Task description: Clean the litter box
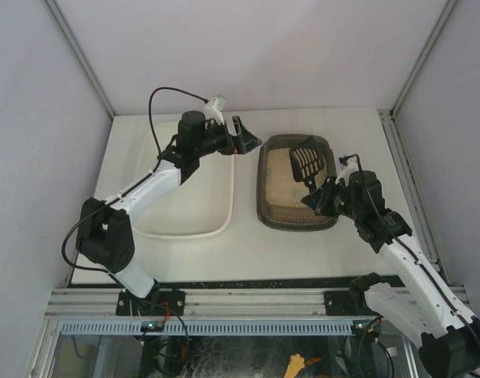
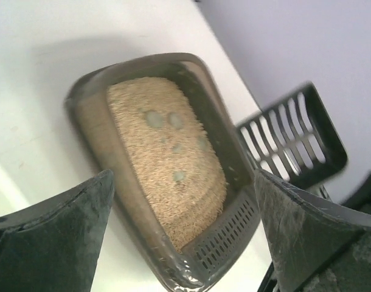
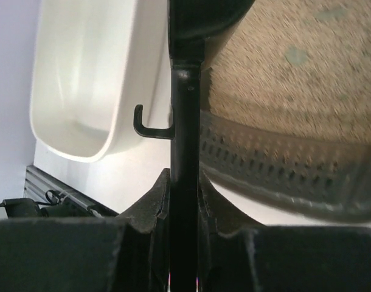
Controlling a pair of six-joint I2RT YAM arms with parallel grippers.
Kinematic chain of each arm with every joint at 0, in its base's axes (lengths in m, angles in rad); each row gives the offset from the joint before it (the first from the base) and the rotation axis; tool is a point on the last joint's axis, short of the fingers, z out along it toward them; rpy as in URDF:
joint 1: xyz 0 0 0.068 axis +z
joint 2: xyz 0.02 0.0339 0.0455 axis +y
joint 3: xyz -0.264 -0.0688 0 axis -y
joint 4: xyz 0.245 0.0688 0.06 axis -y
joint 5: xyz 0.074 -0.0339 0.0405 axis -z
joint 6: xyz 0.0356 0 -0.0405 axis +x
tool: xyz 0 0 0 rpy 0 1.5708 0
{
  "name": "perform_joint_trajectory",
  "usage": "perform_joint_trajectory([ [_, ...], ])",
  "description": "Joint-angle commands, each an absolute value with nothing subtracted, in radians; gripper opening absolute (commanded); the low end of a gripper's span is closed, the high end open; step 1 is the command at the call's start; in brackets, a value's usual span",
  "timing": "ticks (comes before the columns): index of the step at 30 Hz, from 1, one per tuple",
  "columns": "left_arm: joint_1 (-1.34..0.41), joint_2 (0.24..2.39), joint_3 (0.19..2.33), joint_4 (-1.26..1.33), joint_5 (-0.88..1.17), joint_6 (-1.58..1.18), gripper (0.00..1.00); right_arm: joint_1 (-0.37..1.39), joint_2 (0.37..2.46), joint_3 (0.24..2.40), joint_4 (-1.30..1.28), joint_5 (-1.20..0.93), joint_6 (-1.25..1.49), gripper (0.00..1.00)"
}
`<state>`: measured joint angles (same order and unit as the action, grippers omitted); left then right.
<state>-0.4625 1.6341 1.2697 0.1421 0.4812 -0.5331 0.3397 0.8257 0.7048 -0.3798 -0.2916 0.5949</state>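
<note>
The litter box [image 1: 265,185] is a dark translucent tray of beige litter, right of centre on the table. A few grey clumps [image 2: 154,118] lie in the litter. A black slotted scoop [image 1: 307,161] hangs tilted over the box's far right part. My right gripper [image 1: 315,197] is shut on the scoop's handle [image 3: 184,109], near the box's right wall [image 3: 283,164]. My left gripper [image 1: 244,140] hovers open above the box's far left corner with nothing between its fingers. In the left wrist view its jaws [image 2: 182,176] frame the box [image 2: 91,121] and the scoop [image 2: 295,140].
A larger cream-white tub [image 1: 227,193] stands left of the litter box, under the left arm, and shows in the right wrist view [image 3: 82,79] too. Grey walls close in the table on three sides. A metal rail [image 1: 248,299] runs along the near edge.
</note>
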Motion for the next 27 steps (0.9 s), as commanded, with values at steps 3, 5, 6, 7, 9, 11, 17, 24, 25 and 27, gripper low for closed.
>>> perform_joint_trajectory([
  [3,-0.477,1.625,1.422,-0.216,0.077,-0.741,1.00,0.322,0.904,0.814,-0.723,-0.231,0.610,0.00],
  [5,-0.506,1.640,1.404,-0.237,0.031,-0.868,1.00,0.315,0.959,0.826,-0.703,-0.239,0.604,0.00],
  [6,-0.510,1.646,1.374,-0.215,0.037,-0.939,1.00,0.310,0.998,0.838,-0.690,-0.249,0.600,0.00],
  [7,-0.511,1.655,1.342,-0.185,0.059,-1.027,1.00,0.307,1.041,0.855,-0.684,-0.263,0.595,0.00],
  [9,-0.515,1.690,1.308,-0.146,0.110,-1.168,1.00,0.307,1.132,0.905,-0.690,-0.267,0.591,0.00],
  [11,-0.527,1.748,1.334,-0.170,0.131,-1.213,1.00,0.308,1.233,0.977,-0.726,-0.262,0.572,0.00],
  [17,-0.557,1.801,1.385,-0.248,0.042,-1.256,1.00,0.310,1.396,1.097,-0.695,-0.321,0.536,0.00],
  [24,-0.568,1.832,1.395,-0.313,0.008,-1.331,1.00,0.319,1.511,1.153,-0.741,-0.321,0.490,0.00],
  [25,-0.571,1.835,1.395,-0.312,0.010,-1.332,1.00,0.318,1.518,1.155,-0.743,-0.315,0.485,0.00],
  [27,-0.579,1.841,1.399,-0.312,0.018,-1.336,1.00,0.319,1.531,1.157,-0.745,-0.303,0.477,0.00],
])
